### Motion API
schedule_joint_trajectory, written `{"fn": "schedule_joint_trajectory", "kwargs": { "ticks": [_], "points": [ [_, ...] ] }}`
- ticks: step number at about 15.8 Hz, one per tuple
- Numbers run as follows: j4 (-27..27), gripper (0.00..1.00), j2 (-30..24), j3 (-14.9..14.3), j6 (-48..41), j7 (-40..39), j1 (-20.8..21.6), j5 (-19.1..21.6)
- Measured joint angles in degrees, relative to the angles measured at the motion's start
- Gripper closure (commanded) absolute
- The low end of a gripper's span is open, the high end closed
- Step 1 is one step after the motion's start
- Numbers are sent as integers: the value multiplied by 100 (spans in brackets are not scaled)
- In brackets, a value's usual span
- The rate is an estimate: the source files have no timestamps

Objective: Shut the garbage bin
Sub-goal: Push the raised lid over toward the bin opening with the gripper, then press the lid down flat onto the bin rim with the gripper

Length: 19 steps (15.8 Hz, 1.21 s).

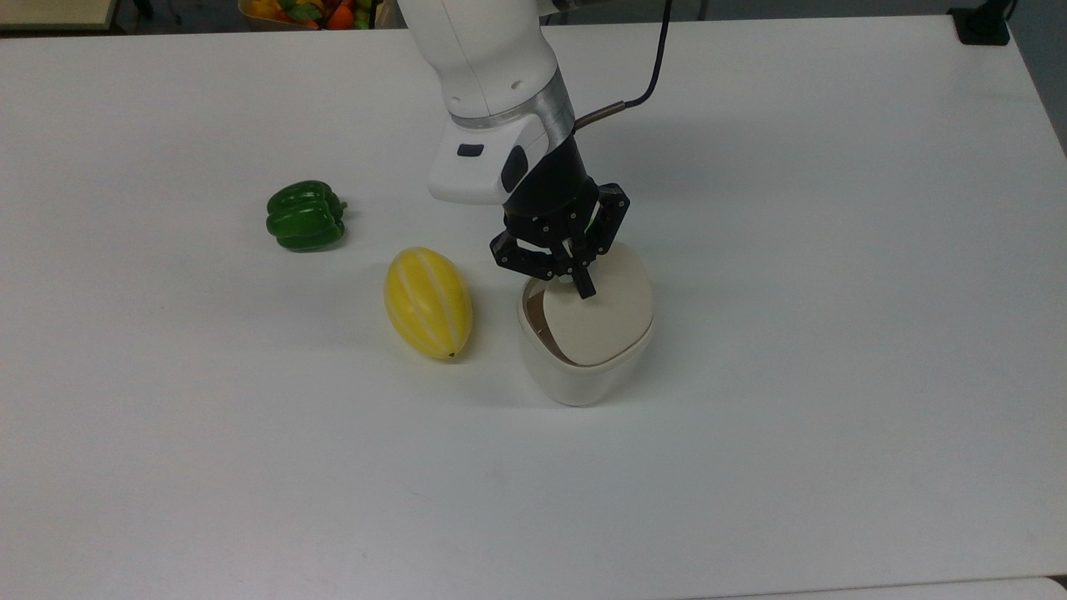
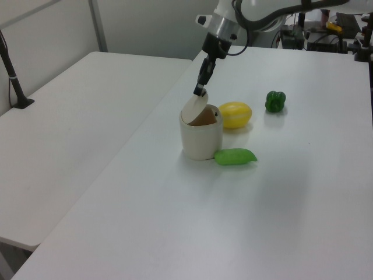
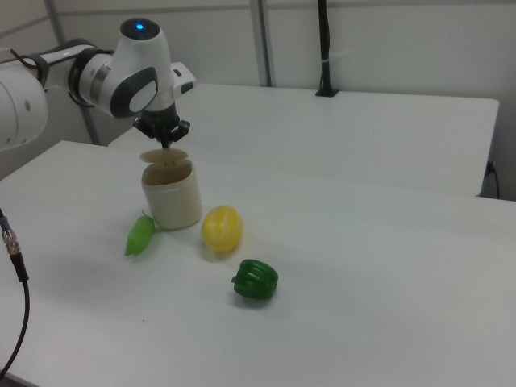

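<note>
One cream garbage bin [image 1: 583,371], its lid [image 1: 598,312] tilted half-down under the end effector [image 1: 585,291], whose fingers are pressed together, empty. One yellow melon [image 1: 428,302], one green pepper [image 1: 304,215].

I am viewing a glossy white arm [image 1: 479,58] ending in a brushed silver collar. Below it, a black two-finger gripper [image 1: 583,287] is showing small pale screw heads on its linkages. A thin black cable [image 1: 658,62] is leaving a metallic fitting. A blue light [image 3: 139,26] is glowing on one joint.
</note>
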Motion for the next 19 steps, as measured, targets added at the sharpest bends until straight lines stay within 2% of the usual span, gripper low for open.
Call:
{"fn": "schedule_joint_trajectory", "kwargs": {
  "ticks": [9,19],
  "points": [
    [-466,100,-5,0,-111,-11,2,-215],
    [-536,100,-1,0,-111,-11,6,-226]
  ]
}}
